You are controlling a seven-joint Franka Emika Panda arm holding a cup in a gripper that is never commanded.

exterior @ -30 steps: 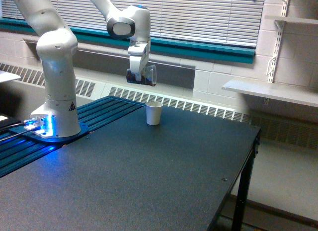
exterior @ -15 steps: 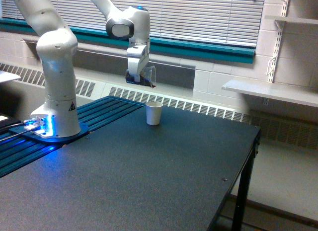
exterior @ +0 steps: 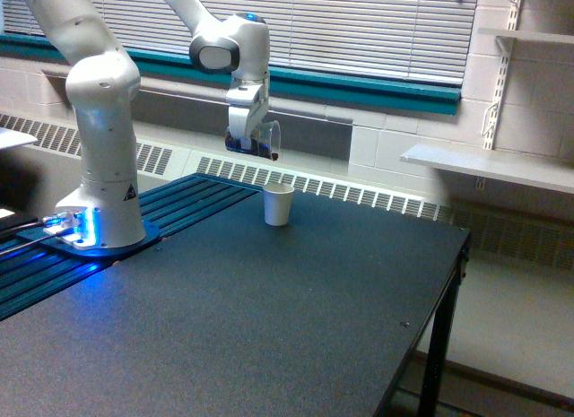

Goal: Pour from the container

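Observation:
The container [exterior: 266, 140] is a small clear cup with dark brown material showing at its bottom. My gripper [exterior: 251, 139] is shut on it and holds it in the air, tilted toward the exterior view's right. A white paper cup [exterior: 278, 204] stands upright on the dark table [exterior: 269, 318], below the container and slightly to the exterior view's right of it. The two cups are well apart in height. No material shows falling between them.
The arm's white base [exterior: 103, 211] stands on a blue-lit plate at the exterior view's left. A radiator grille and a window with blinds run behind the table. A wall shelf [exterior: 489, 164] sits at the exterior view's right, past the table's edge.
My gripper with the container has drifted slightly toward the exterior view's left. The white cup has not moved.

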